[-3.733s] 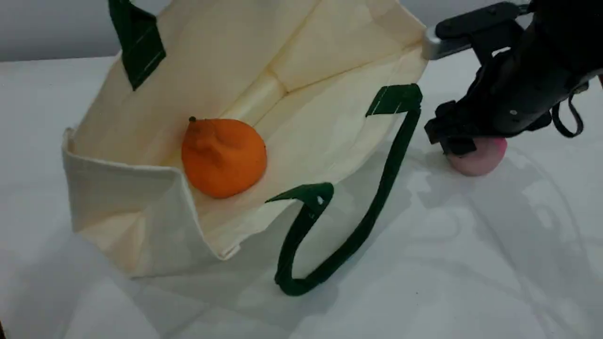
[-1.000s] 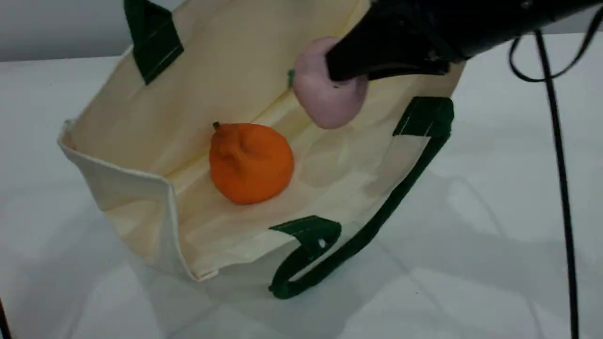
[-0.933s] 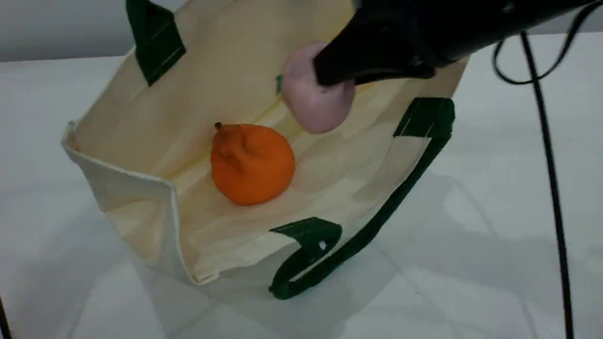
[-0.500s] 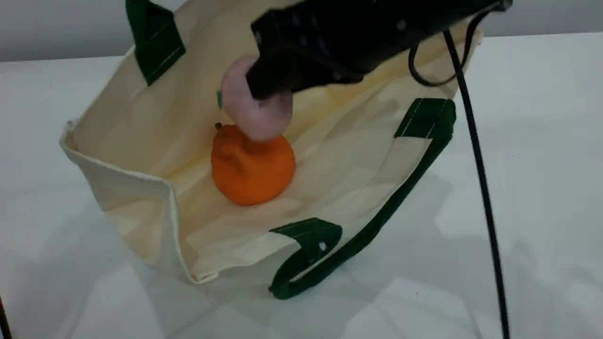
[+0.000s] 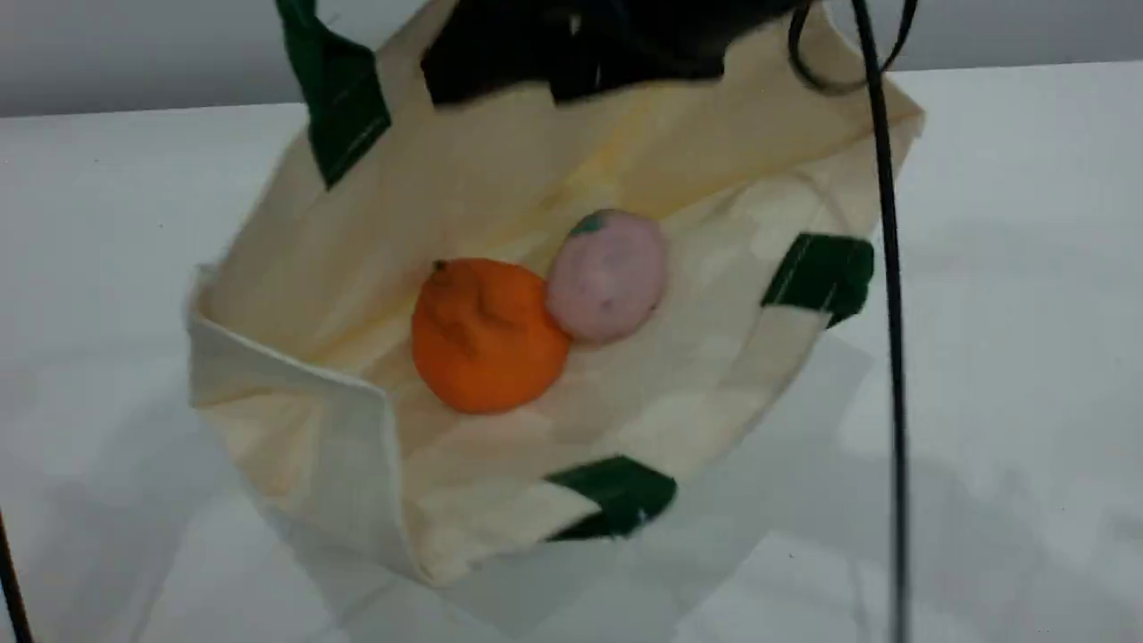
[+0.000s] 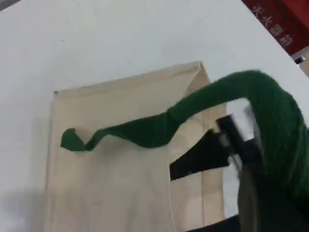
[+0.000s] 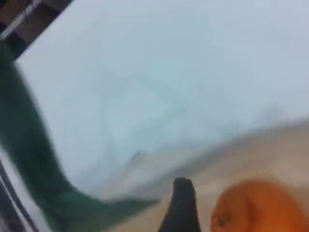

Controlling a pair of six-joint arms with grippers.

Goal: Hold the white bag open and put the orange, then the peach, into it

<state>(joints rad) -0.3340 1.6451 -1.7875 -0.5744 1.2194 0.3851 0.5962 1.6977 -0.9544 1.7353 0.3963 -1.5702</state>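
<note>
Lying inside the white bag [image 5: 500,179], touching side by side: the orange [image 5: 487,335] and, just toward the bag's mouth from it, the peach [image 5: 607,275]. Clamping the upper green strap handle [image 6: 270,96] with the left gripper [image 6: 248,154], keeping the bag propped open. Hanging blurred over the bag's far rim, the right gripper [image 5: 571,45]; cannot tell whether spread or closed, though carrying nothing visible. Risking, in my judgement, a snag on the strap or fabric while backing out, tipping the bag and rolling the peach toward the mouth.
</note>
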